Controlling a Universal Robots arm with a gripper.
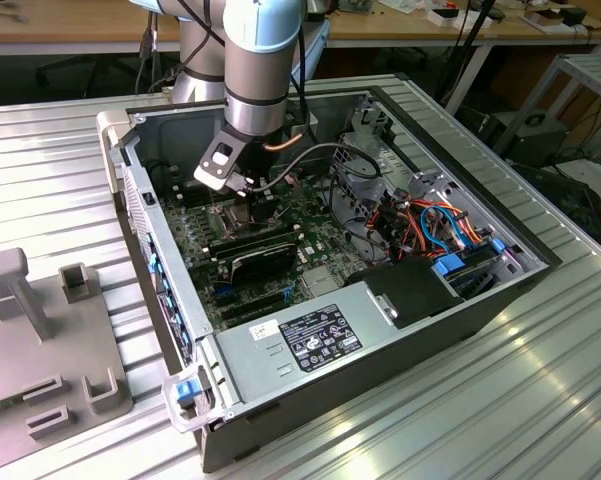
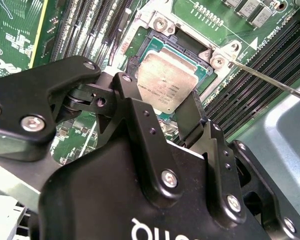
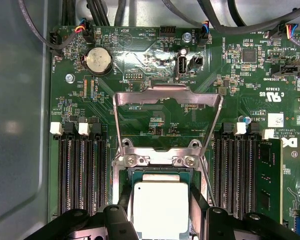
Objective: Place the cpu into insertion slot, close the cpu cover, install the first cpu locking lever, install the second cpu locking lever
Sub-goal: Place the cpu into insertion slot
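Holds the cpu (image 2: 169, 75) between the clenched jaws of the gripper (image 2: 162, 92), directly over the insertion slot (image 3: 159, 173), seated or just above it, cannot tell. Shows the cpu cover (image 3: 159, 95) swung open, lying back beyond the slot's hinged edge.

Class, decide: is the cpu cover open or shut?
Open. In the first wrist view the cpu cover stands swung back from its hinge, green board showing through its window; the cpu is uncovered.

Silver-faced square cpu (image 3: 162, 207) over the dark insertion slot (image 3: 159, 173), thin metal cpu cover (image 3: 167, 96) wide open
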